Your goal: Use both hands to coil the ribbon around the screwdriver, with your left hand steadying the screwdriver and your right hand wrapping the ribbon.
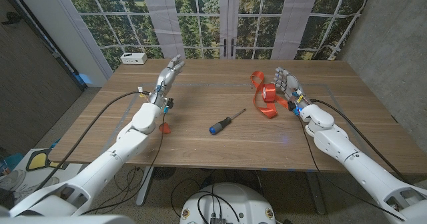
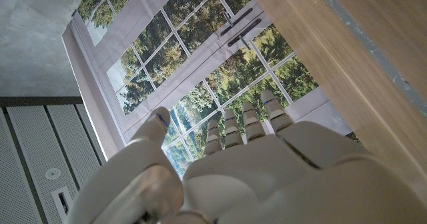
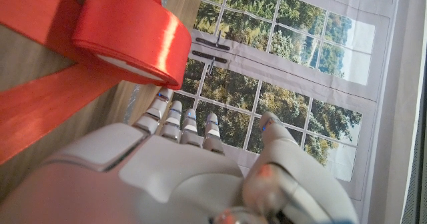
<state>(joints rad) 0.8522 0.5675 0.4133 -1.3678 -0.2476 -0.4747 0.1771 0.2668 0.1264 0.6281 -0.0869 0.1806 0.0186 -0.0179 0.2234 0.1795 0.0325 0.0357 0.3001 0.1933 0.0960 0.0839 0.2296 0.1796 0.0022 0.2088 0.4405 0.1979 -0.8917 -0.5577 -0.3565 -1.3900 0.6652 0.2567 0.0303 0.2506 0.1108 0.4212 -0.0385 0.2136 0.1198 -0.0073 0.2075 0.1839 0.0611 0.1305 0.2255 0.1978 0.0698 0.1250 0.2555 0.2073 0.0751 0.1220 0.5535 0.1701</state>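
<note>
The screwdriver (image 1: 227,121) lies at frame centre, apart from both hands. The left hand (image 1: 169,75), upper left, is spread and empty. The ribbon (image 1: 264,95) sits just beside the right hand (image 1: 287,85), which seems empty too.

A rectangular light-brown wooden table (image 1: 200,141) is standing before a white-framed, many-paned window wall (image 1: 220,14) that is showing green trees outside; dark handles are sitting on its middle frames. A grey concrete wall (image 1: 387,31) is rising beyond the table's right edge. A small white box (image 1: 134,58) is resting at the table's far left corner. Black cables (image 1: 127,184) are trailing over the floor under the near edge.
</note>
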